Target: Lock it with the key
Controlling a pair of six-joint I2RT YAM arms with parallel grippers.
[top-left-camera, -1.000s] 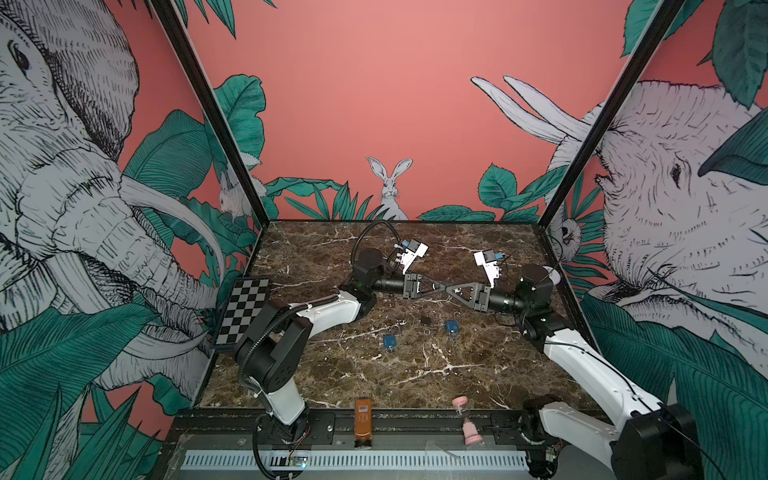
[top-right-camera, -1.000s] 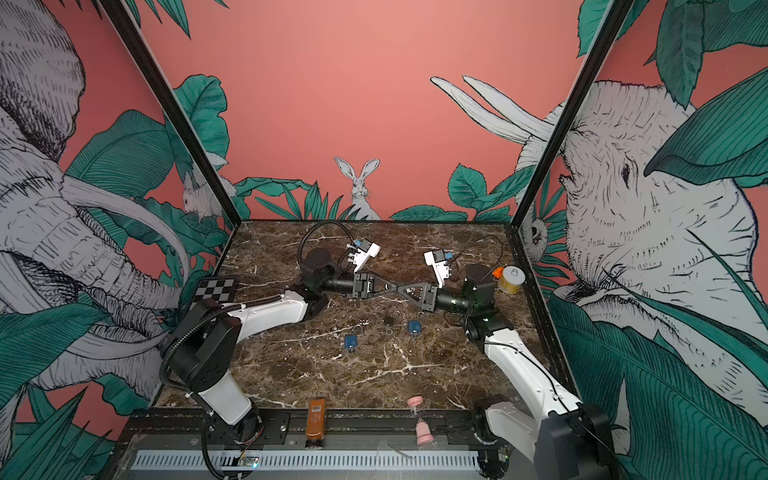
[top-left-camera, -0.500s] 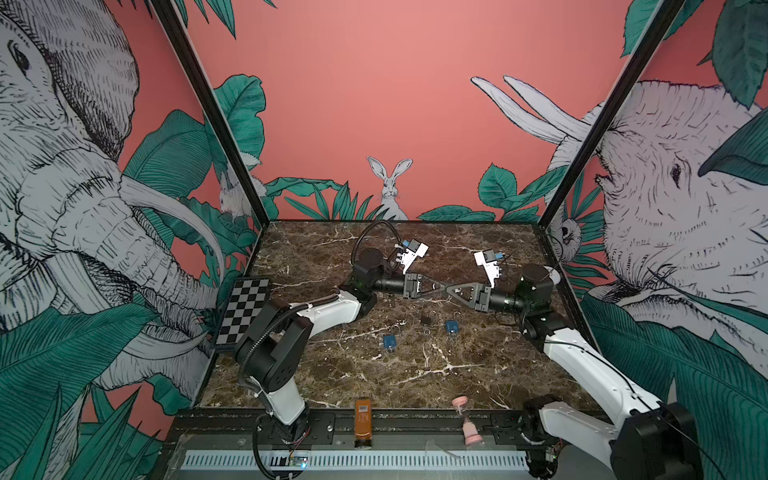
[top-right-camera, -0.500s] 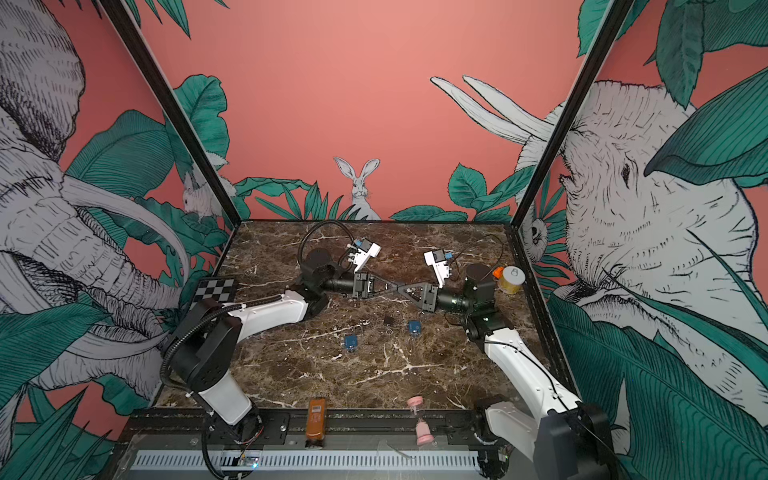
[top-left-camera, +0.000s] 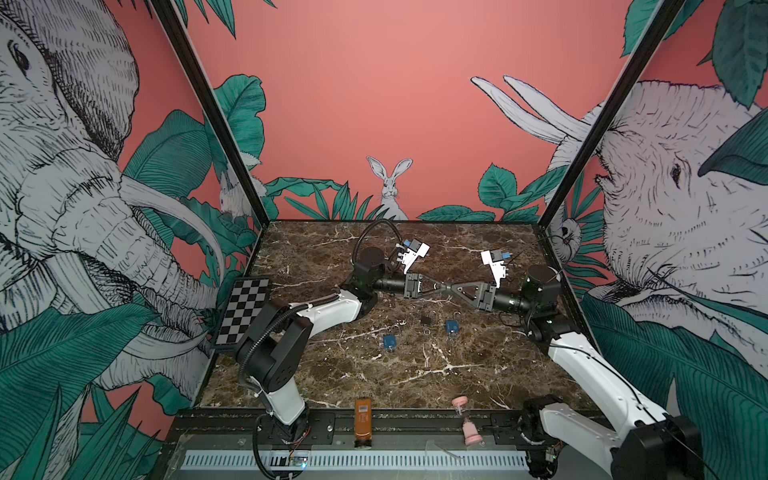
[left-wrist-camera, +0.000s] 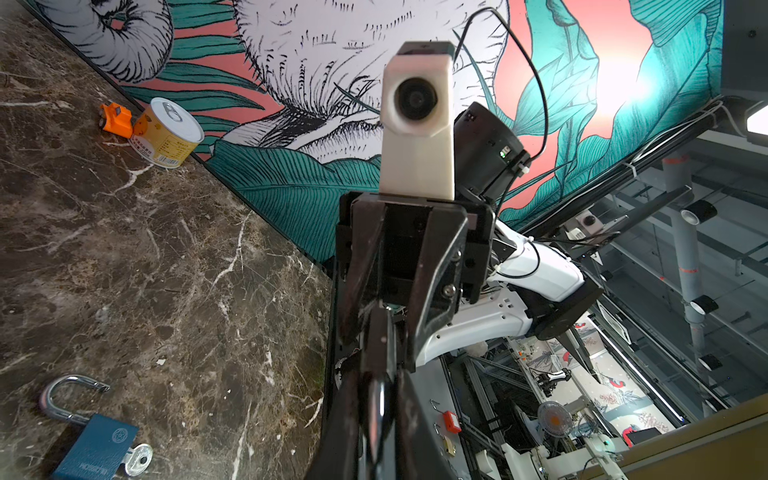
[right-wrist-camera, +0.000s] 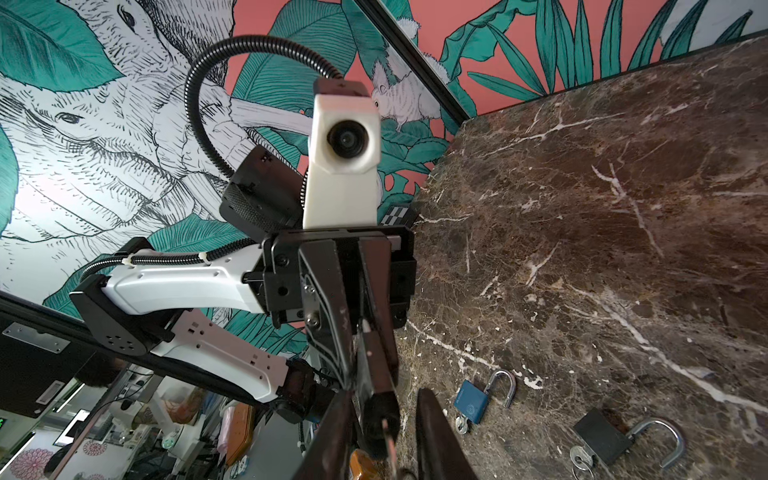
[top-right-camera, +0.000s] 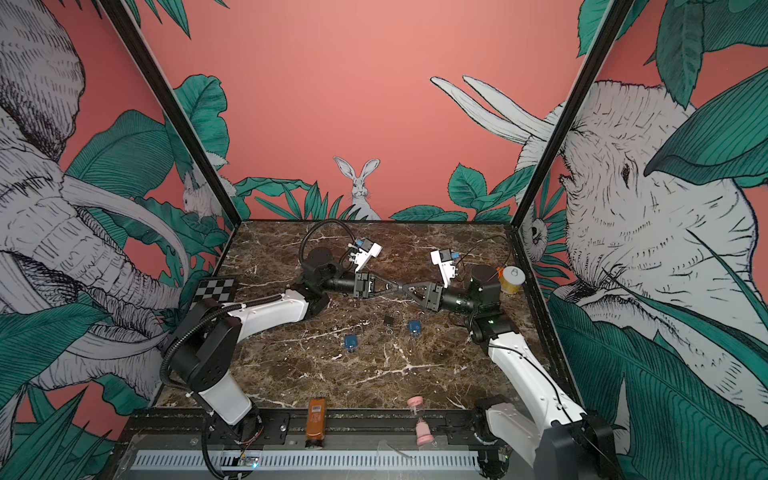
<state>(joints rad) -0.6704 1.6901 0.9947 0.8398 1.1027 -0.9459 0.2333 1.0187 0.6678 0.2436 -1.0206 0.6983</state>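
My two grippers meet tip to tip above the middle of the marble table [top-left-camera: 415, 374]. The left gripper [top-left-camera: 444, 286] [left-wrist-camera: 380, 386] is shut on a small key [right-wrist-camera: 380, 417] with a dark head and a thin metal blade. The right gripper [top-left-camera: 453, 287] [right-wrist-camera: 382, 415] stands open, one jaw on each side of the key, with a gap showing beside it. Below them lie three padlocks with open shackles and keys in them: a blue padlock [top-left-camera: 389, 341] [right-wrist-camera: 471, 401], a black padlock [top-left-camera: 425, 320] [right-wrist-camera: 602, 440] and another blue padlock [top-left-camera: 451, 327] [left-wrist-camera: 97, 444].
A yellow can [top-right-camera: 512, 279] and an orange toy car [left-wrist-camera: 115, 119] stand by the right wall. A checkerboard [top-left-camera: 245, 309] leans at the left edge. An orange bottle [top-left-camera: 363, 419] and a pink hourglass [top-left-camera: 465, 419] sit on the front rail.
The right gripper's jaws have parted a little around the key. Both arms stay tip to tip in nearly the same place.
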